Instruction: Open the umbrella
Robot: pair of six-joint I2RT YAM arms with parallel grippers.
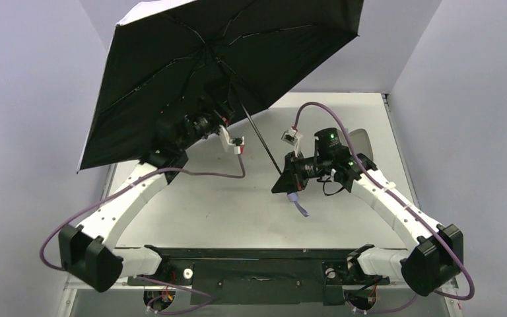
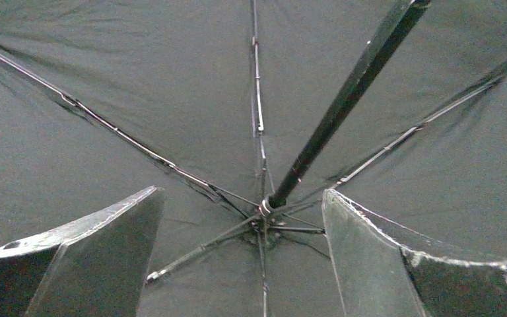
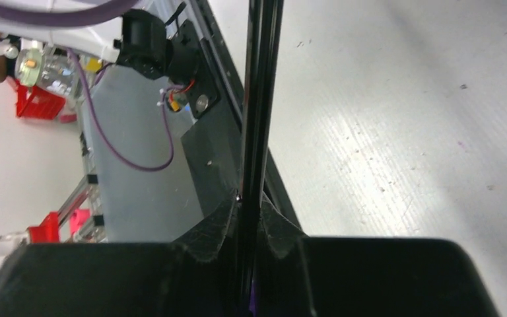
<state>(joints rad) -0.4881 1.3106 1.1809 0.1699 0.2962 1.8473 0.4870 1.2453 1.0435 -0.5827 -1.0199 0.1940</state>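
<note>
One umbrella [image 1: 171, 72] spread, shaft [image 1: 259, 137] slanting far-left (black underside toward camera).

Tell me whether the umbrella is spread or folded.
Spread. The umbrella fans out wide in the top view, and the left wrist view shows its ribs stretched straight from the hub.
</note>
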